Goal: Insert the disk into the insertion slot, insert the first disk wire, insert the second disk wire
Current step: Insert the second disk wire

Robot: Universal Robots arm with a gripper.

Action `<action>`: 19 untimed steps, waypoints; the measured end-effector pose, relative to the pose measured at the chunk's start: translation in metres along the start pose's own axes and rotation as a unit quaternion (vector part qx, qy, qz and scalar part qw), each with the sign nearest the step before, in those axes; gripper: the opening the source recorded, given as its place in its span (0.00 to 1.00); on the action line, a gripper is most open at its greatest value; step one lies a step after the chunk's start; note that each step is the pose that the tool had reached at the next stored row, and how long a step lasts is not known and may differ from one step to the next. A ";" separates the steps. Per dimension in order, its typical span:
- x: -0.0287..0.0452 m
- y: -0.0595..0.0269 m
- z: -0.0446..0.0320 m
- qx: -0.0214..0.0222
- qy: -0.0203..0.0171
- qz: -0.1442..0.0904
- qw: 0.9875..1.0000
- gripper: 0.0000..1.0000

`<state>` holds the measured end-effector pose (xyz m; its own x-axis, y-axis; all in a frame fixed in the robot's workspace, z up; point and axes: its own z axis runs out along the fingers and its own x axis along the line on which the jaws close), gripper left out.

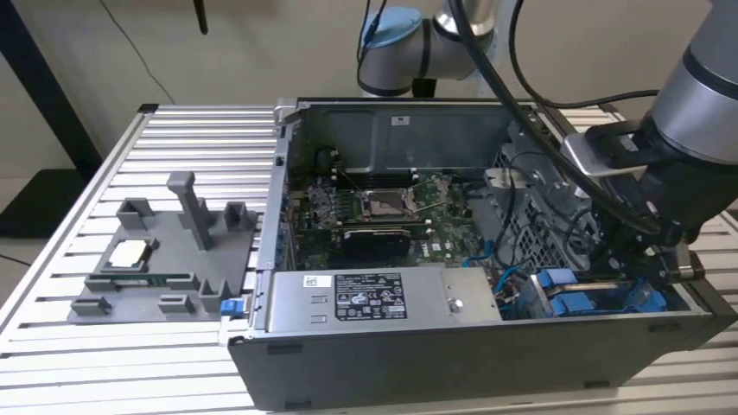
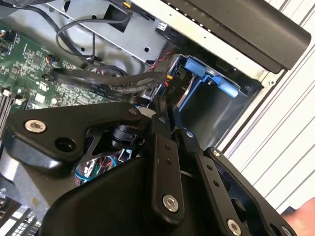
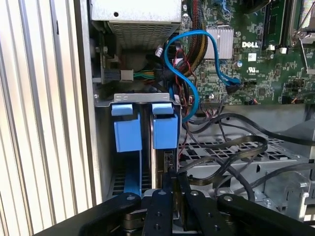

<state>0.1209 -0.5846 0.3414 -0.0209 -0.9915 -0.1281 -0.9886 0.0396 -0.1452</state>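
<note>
Jaws pinched almost together, seemingly on a dark connector at the disk's (image 3: 163, 147) rear edge, so the plug meets its socket squarely. Disk stands seated in the insertion slot (image 3: 143, 101), beside an empty blue caddy (image 3: 127, 133).

**Arm folded down, gripper pinched tight**

The 1 arm (image 1: 703, 95) sweeps in from the exterior view's right, its thick grey link angling down to a black wrist wrapped in cables. The gripper (image 3: 173, 178) points downward, and in both wrist views its 2 black linkage fingers (image 2: 162, 123) sit drawn together, tips nearly touching, with barely a sliver between them.
</note>
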 end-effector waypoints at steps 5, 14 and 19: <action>0.0002 0.0001 0.0016 0.000 0.000 0.000 1.000 0.16; 0.0013 0.0013 0.0096 0.000 0.000 0.000 1.000 0.16; 0.0000 -0.0001 0.0000 -0.001 0.000 0.000 1.000 0.24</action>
<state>0.1210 -0.5846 0.3414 -0.0210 -0.9915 -0.1280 -0.9888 0.0395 -0.1441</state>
